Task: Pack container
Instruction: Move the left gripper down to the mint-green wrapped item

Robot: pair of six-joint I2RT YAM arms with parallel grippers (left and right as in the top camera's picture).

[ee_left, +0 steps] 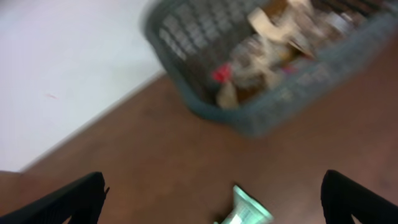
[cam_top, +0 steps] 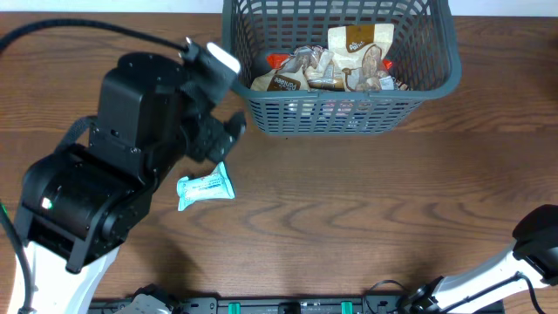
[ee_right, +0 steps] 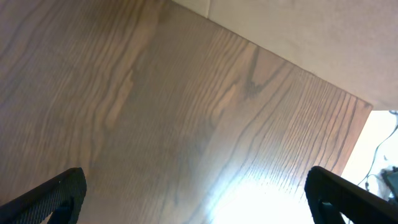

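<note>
Hovering over a teal packet (cam_top: 206,188) on the desk (cam_top: 366,209), left gripper (ee_left: 212,186) spread wide and empty. Showing several snack packets (cam_top: 349,61) already inside the container (cam_top: 331,113), far centre. Leaving, seemingly, just that packet. Idling near right, right gripper (ee_right: 193,186) wide, empty.

A large dark grey plastic container (cam_top: 331,115) with lattice-slotted sides and a thick rim stands upright at the far edge of the wooden worktop (cam_top: 349,218). Crumpled snack packets (cam_top: 344,65), brown, cream and red, lie heaped inside it.
</note>
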